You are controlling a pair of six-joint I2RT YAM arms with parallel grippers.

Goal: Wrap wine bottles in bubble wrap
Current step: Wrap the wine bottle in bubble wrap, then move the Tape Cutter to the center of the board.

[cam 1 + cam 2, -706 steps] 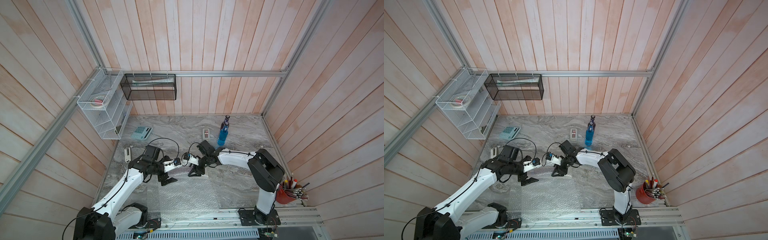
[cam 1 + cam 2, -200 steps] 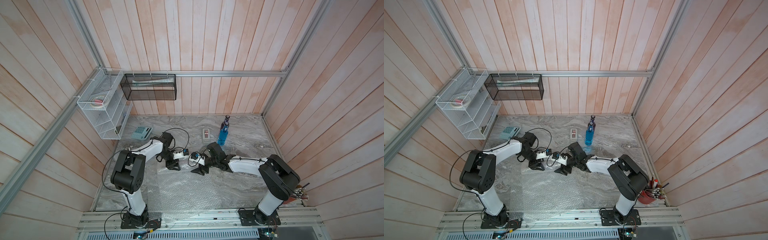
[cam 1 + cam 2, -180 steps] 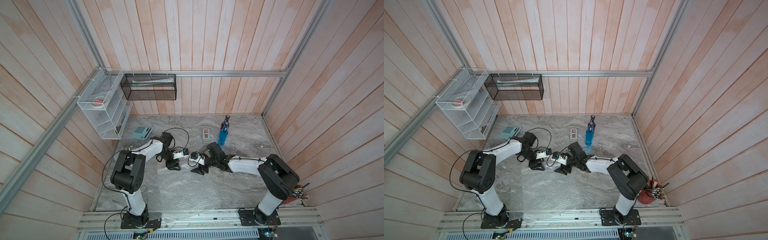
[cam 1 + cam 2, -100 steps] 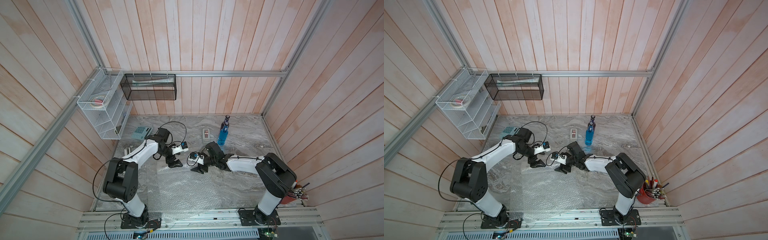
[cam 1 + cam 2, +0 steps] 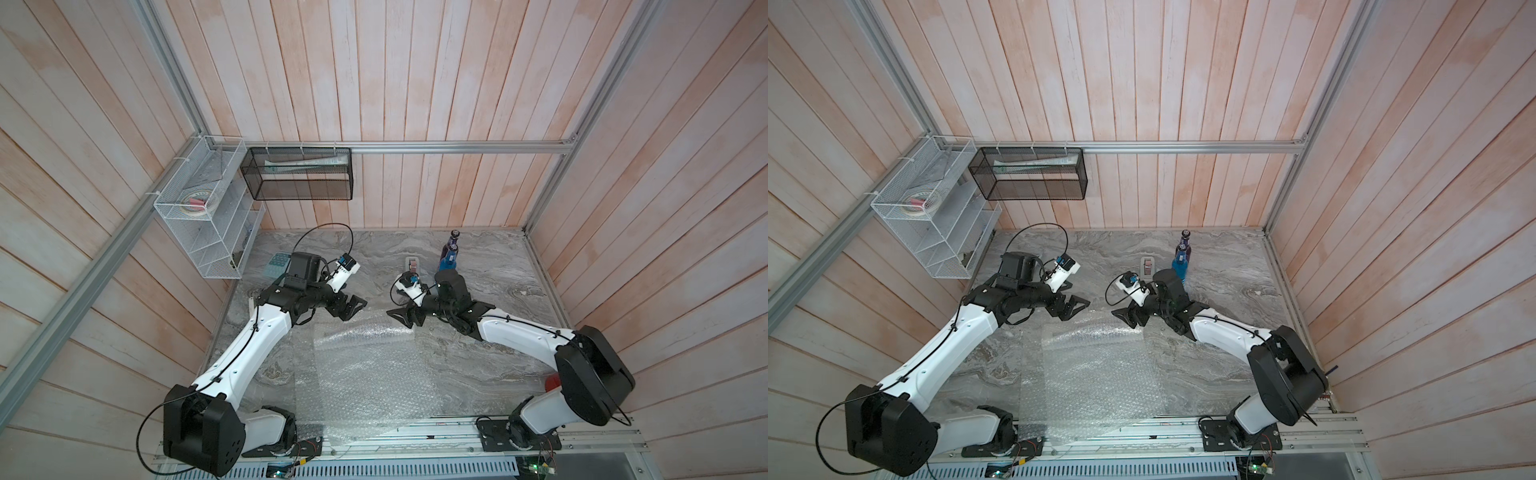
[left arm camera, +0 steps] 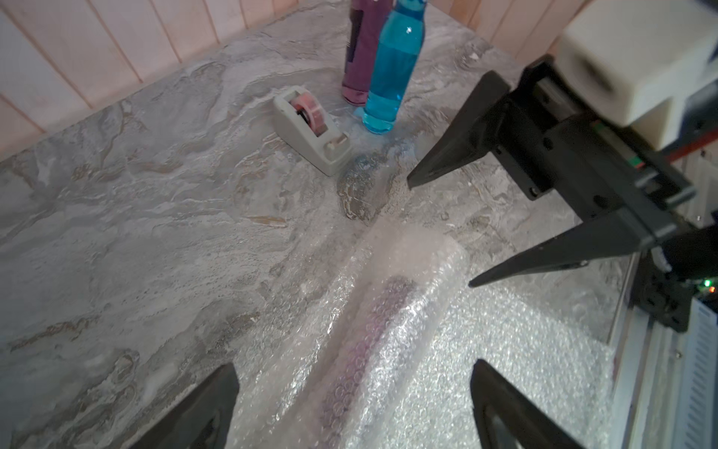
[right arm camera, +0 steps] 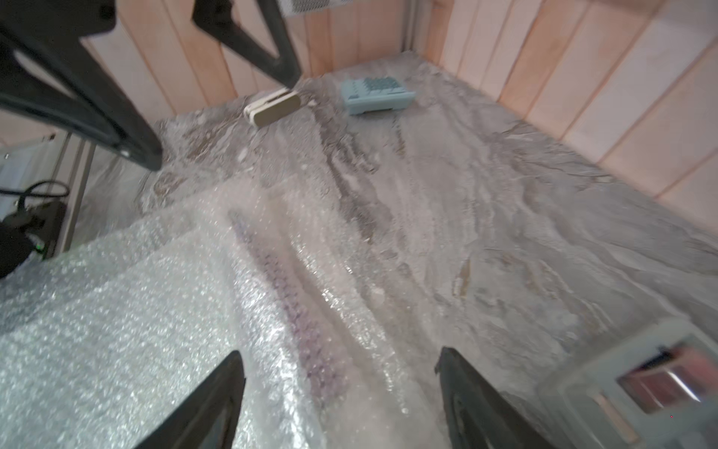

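Grey marble tabletop (image 5: pixel 498 361). Bubble wrap (image 5: pixel 365 382) lies flat at its near middle, with the far edge rolled up. Left jaws and right jaws are both spread wide and grip nothing, one over each end of the roll. We see a purple bottle (image 6: pixel 369 330) lying inside the roll. Blue bottle (image 6: pixel 388 77) and second purple bottle (image 6: pixel 359 50) stand upright together near the back wall, with the tape dispenser (image 6: pixel 311 128) just beside them.

Rear centre: bare bench (image 5: pixel 374 257) between calculator (image 5: pixel 276 264) and tape dispenser (image 6: pixel 311 132); passable.
Rear right: blue bottle (image 6: pixel 392 74) and purple bottle (image 6: pixel 361 54) upright, just beside tape dispenser; obstruction.
Right flank: red pot of brushes and pens at the near end, partly hidden by right arm.
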